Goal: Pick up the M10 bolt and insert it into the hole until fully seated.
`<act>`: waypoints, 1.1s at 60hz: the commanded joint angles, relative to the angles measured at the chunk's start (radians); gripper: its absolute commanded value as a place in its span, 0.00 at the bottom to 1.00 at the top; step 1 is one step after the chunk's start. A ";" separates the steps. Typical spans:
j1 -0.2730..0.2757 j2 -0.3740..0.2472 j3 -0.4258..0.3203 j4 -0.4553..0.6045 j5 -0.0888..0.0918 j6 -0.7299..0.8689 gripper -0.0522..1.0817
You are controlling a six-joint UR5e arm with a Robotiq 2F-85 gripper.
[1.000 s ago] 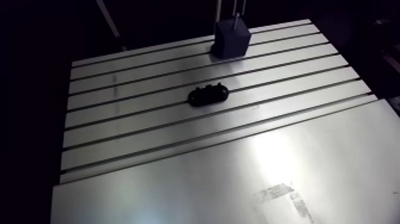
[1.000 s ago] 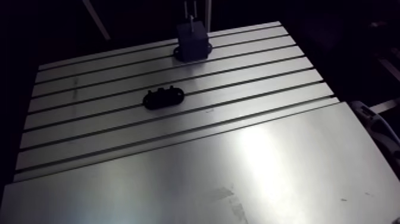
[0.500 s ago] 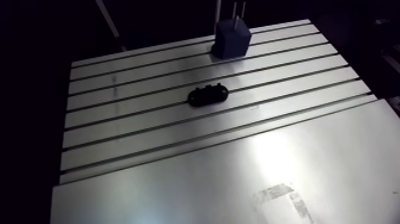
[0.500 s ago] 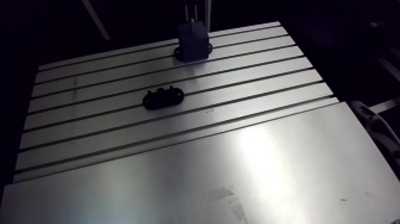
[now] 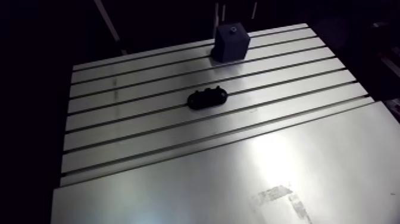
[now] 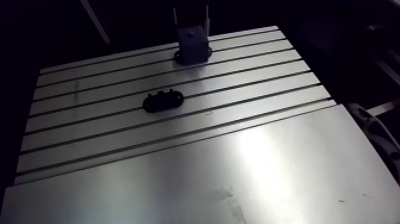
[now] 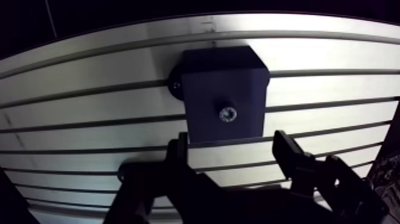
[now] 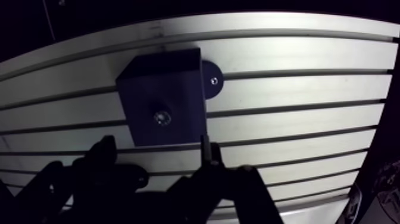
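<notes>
I count one dark block (image 5: 231, 40) at the upper middle of the arm view; one bolt (image 7: 227, 113) in its top face; one black oval piece (image 5: 208, 97) near the centre; one slotted table (image 5: 119, 119); one smooth sheet (image 5: 333, 155) at the lower right; two fingers (image 7: 290, 156) on my claw (image 7: 229, 143).

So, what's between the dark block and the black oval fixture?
Nothing: in the arm view, only bare slotted table separates the dark block and black oval fixture.
</notes>
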 commanded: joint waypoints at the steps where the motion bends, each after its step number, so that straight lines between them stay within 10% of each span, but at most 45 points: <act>1: 0.000 -0.011 0.005 0.000 0.001 -0.002 0.05; 36: 0.033 -0.272 0.127 0.064 0.005 0.007 0.05; 66: 0.207 -0.548 0.207 0.185 0.017 0.074 0.05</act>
